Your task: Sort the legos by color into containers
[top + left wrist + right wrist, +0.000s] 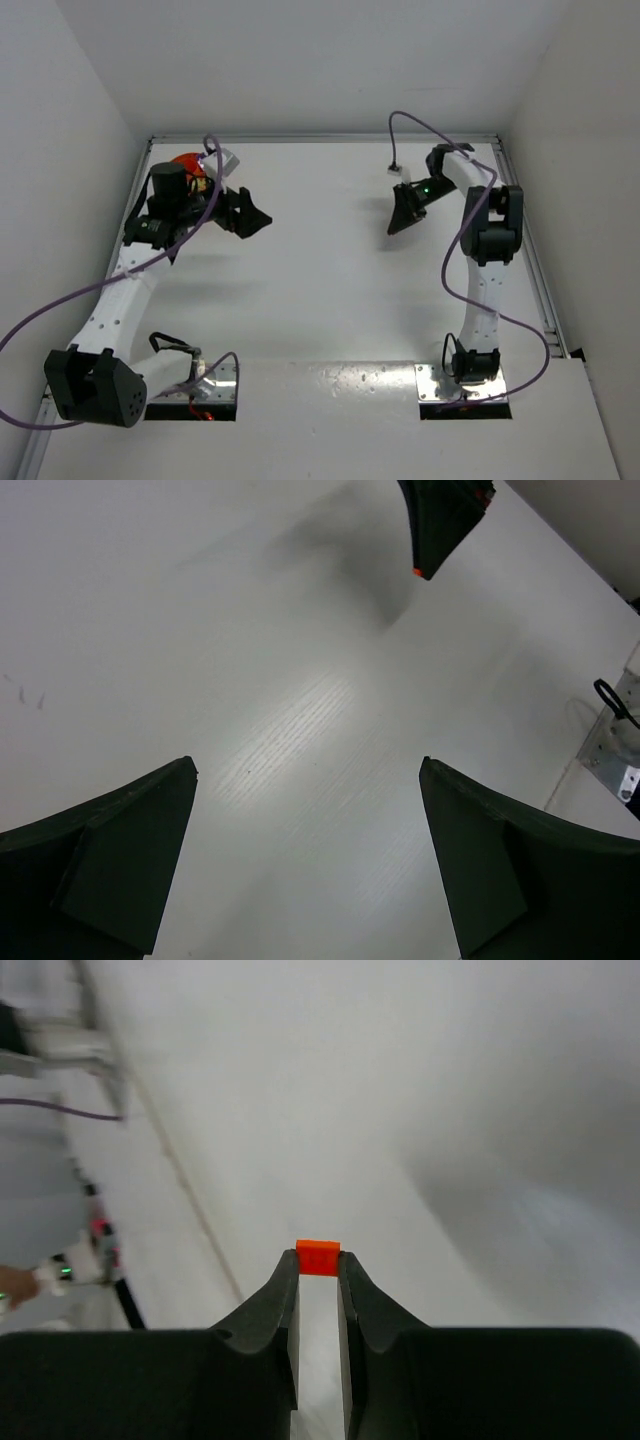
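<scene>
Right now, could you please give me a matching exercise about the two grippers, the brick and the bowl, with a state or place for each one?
Things:
1. left gripper
2. right gripper
3. orange brick
4. orange bowl

States or places:
a. far left corner, partly hidden
b. shut on something small
c. wide open, holding nothing
d. clamped in a grip

Pairs: 1-c, 2-b, 3-d, 4-a

1. A glossy white tabletop [330, 280] fills the middle, with a bright patch of glare toward its near edge.
2. Plain white walls [300, 60] close it in at the back and on both sides.
3. A metal rail [537, 270] runs along the tabletop's right edge.
4. A scuffed metal plate [432, 378] sits at the near edge.
</scene>
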`<state>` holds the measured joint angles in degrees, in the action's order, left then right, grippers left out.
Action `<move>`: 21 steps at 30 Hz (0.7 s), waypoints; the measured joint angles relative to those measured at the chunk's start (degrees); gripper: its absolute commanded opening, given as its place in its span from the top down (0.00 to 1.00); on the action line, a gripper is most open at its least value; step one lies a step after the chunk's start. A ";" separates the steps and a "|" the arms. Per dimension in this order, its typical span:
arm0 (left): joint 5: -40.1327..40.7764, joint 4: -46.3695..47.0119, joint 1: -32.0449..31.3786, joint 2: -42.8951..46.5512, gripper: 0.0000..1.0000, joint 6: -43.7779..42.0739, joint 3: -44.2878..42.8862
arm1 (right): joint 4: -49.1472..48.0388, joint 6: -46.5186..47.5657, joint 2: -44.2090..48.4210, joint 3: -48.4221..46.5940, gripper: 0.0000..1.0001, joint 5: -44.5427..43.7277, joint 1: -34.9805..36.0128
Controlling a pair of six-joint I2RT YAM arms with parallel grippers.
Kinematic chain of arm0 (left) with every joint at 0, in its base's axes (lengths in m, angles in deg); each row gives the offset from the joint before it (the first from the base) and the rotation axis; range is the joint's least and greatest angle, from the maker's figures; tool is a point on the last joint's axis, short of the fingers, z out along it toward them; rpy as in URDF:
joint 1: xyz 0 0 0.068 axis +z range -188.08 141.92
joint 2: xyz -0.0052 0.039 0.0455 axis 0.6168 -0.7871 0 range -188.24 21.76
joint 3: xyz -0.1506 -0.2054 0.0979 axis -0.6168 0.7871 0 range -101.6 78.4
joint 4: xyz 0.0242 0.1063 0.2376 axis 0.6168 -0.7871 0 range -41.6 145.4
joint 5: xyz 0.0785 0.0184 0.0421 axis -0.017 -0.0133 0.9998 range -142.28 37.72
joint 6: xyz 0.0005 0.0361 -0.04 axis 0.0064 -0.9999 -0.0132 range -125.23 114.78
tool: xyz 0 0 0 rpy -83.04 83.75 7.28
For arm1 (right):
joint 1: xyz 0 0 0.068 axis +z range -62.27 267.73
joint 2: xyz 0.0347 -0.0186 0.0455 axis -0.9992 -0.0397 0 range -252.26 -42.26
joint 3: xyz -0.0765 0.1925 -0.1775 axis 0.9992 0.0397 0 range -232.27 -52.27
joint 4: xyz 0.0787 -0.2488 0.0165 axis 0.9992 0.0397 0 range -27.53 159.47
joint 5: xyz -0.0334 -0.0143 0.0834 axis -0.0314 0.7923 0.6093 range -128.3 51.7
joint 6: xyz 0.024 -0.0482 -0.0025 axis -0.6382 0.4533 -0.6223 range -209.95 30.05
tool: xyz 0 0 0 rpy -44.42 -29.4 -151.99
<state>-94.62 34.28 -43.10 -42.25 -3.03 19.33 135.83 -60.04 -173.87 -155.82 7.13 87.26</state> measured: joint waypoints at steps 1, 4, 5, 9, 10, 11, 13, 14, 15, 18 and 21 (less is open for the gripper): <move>-0.39 0.74 -0.52 0.13 0.00 0.11 0.76 | 0.57 -0.94 0.17 -0.57 0.94 3.48 1.36; -0.87 2.38 -1.99 0.00 0.05 0.50 1.64 | 0.96 -5.88 1.05 -1.55 0.94 13.27 6.01; -0.72 2.89 -2.51 0.00 0.07 0.59 1.64 | 0.24 -8.31 1.68 -1.31 0.94 15.61 7.69; 1.51 4.09 -5.81 -0.07 0.14 -0.59 1.66 | -4.26 -17.22 4.70 1.22 0.94 23.19 12.22; 2.36 4.11 -7.21 -0.20 0.19 -1.22 1.66 | -6.27 -20.13 5.57 2.43 0.94 25.03 12.96; 3.08 4.09 -8.70 -0.48 0.21 -1.79 1.66 | -9.05 -22.97 6.51 4.15 0.94 26.88 13.42; 4.31 4.09 -11.50 -1.33 0.23 -3.23 1.70 | -15.67 -30.56 8.55 8.61 0.94 30.45 13.84; 5.18 4.02 -12.74 -1.81 0.23 -3.87 1.70 | -19.56 -35.17 9.44 11.02 0.94 32.11 13.84; 5.97 3.89 -13.99 -2.38 0.24 -4.55 1.73 | -24.41 -40.06 10.32 13.75 0.94 33.35 13.79; 8.68 3.39 -17.31 -3.93 0.24 -6.38 1.73 | -34.34 -51.58 10.82 17.62 0.94 35.65 13.73; 10.88 3.17 -20.35 -5.27 0.26 -8.07 1.70 | -40.76 -58.40 10.99 17.88 0.94 36.92 13.77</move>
<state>-83.74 37.45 -63.45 -47.52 -11.09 21.03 95.07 -118.44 -162.88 -137.94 44.05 101.03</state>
